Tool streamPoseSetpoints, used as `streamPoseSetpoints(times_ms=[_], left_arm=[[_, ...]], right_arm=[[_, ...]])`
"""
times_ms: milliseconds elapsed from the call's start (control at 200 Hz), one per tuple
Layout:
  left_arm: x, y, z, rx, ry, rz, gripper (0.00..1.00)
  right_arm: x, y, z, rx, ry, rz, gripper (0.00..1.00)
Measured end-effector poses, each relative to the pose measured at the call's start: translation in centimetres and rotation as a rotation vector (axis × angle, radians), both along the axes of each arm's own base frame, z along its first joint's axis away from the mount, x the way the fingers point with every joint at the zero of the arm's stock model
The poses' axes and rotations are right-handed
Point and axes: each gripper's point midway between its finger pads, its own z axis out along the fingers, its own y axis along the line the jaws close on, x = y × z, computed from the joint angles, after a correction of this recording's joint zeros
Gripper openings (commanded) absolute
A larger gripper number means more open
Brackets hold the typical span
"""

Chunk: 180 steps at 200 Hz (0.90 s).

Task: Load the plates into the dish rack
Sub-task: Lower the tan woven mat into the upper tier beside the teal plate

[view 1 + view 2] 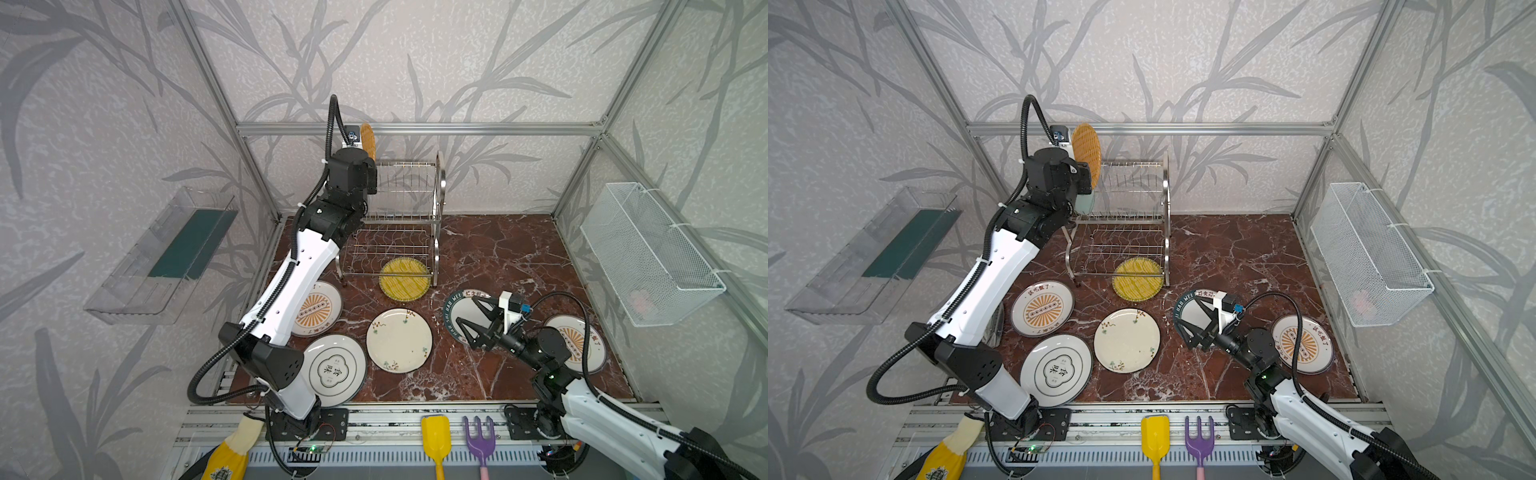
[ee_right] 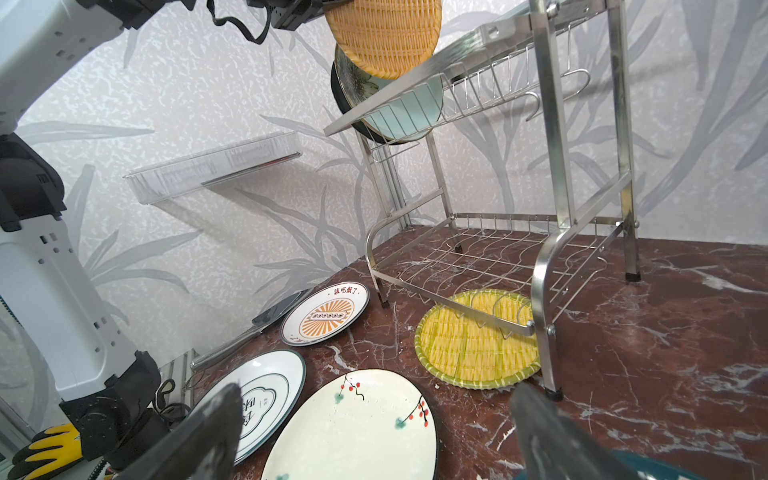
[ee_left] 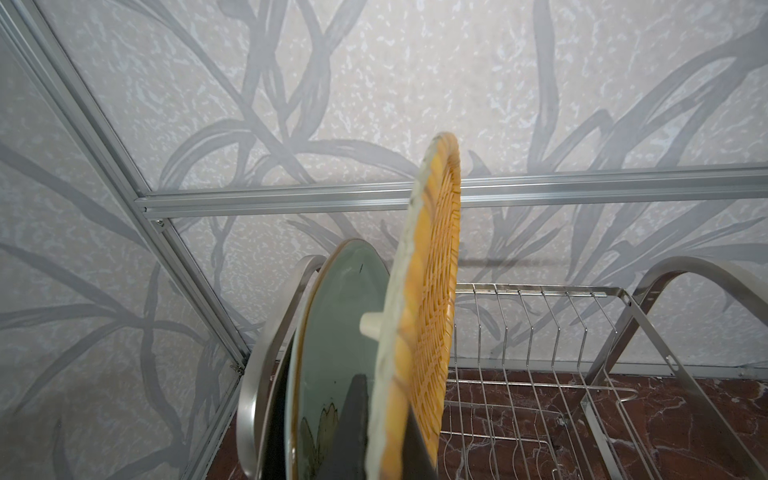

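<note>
The left gripper (image 3: 388,415) was clenched on the rim of the orange woven-look plate (image 3: 432,291), holding it upright and edge-on over the left end of the dish rack's (image 1: 438,195) upper tier. It stood just beside the pale teal plate (image 3: 332,332), which sat upright in the slots there with the black plate (image 2: 336,91) behind it at the rack's left arch. Whether the orange plate's lower edge had reached the slot wires could not be told.

The right gripper (image 1: 466,309) hung with its jaws spread wide and nothing between them (its dark fingers framed the right wrist view) above the teal-rimmed white plate (image 1: 448,307).

The other plates lay flat on the marble table (image 1: 498,249). The yellow striped plate (image 1: 405,278) was partly under the rack's near edge, the cream floral plate (image 1: 399,340) near centre, and the Chinese-character plate (image 1: 336,370) near left. One sunburst plate (image 1: 318,309) lay left and another (image 1: 594,345) right.
</note>
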Motion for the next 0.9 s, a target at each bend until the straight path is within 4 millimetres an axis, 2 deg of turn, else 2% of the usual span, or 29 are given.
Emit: streamPoseSetpoints(times_ms=[375,545,900], left_arm=[[2.6,0.7,-3.6,0.057,0.088,0.036,0.0],[3.5,0.8,-4.3,0.066,0.102,0.051,0.0],[3.6,0.8,-5.2,0.071,0.14,0.044,0.0]], right_arm=[[0.0,0.3,-0.6,-0.022,0.002,0.002,0.99],[0.1,0.5,-0.9,-0.032,0.012,0.002,0.99],[0.2,0.5,-1.1,-0.036,0.019,-0.004,0.99]])
